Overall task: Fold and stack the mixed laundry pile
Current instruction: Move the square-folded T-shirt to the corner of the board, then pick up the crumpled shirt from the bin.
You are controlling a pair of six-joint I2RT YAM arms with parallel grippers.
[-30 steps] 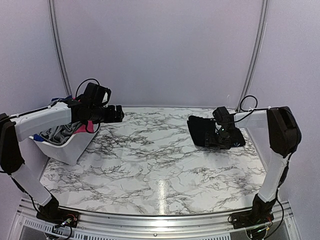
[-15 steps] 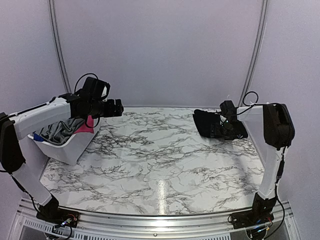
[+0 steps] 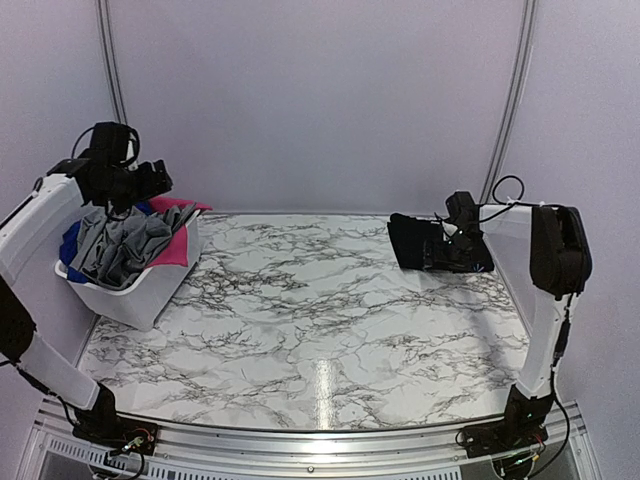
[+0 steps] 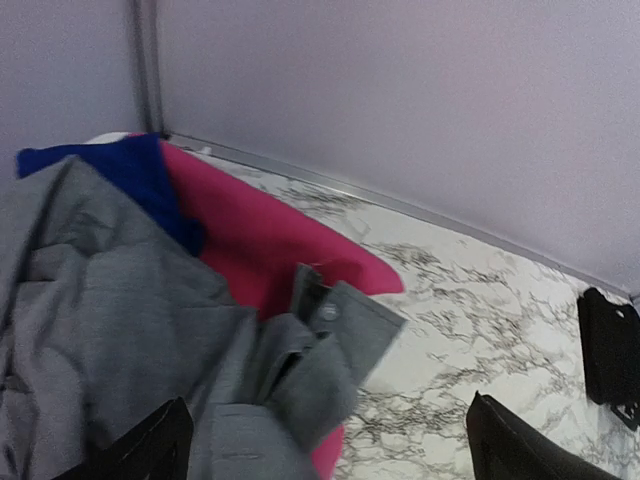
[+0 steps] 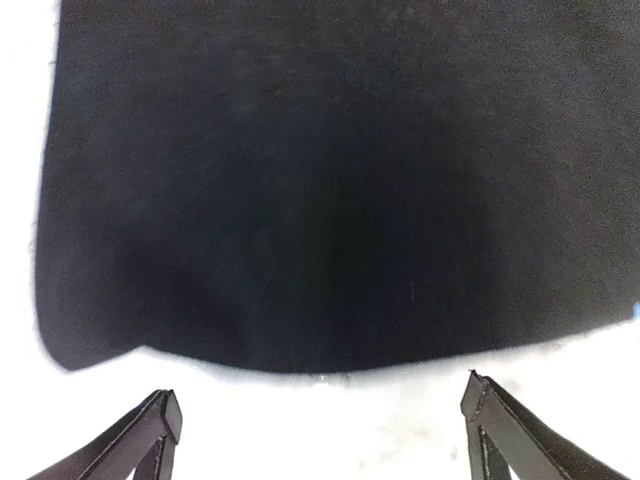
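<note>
**Top view:**
- Left pincer (image 3: 158, 180) spread wide, raised over the far end of the white basket (image 3: 130, 300) at the table (image 3: 320, 310) left edge.
- Laundry pile (image 3: 125, 245) heaped in the basket, just below and on the near side of that pincer, not gripped.
- Right pincer (image 3: 432, 260) low at the far right, over the black garment (image 3: 408, 240) lying flat on the table.
- Cannot tell contact from here.

**Left wrist view:**
- Left pincer (image 4: 330, 455) with fingers (image 4: 150, 450) at the lower corners, wide apart, nothing pinched.
- Grey collared shirt (image 4: 100, 330) directly beneath, on top of the pile.
- Buttoned flap of the shirt draped over the pink piece (image 4: 260, 240), with the blue piece (image 4: 130, 175) behind.
- Layering clearer here than from the top.
- Black garment (image 4: 610, 350) at the right border, well apart across the marble.

**Right wrist view:**
- Right pincer (image 5: 320, 440) spread, empty.
- Black garment (image 5: 330, 180) fills the frame ahead.
- Near hem of the garment just beyond the fingertips (image 5: 165, 405), with a thin strip of bare table (image 5: 330, 420) below the hem.
- Gap hidden in the top view, visible only here.
</note>
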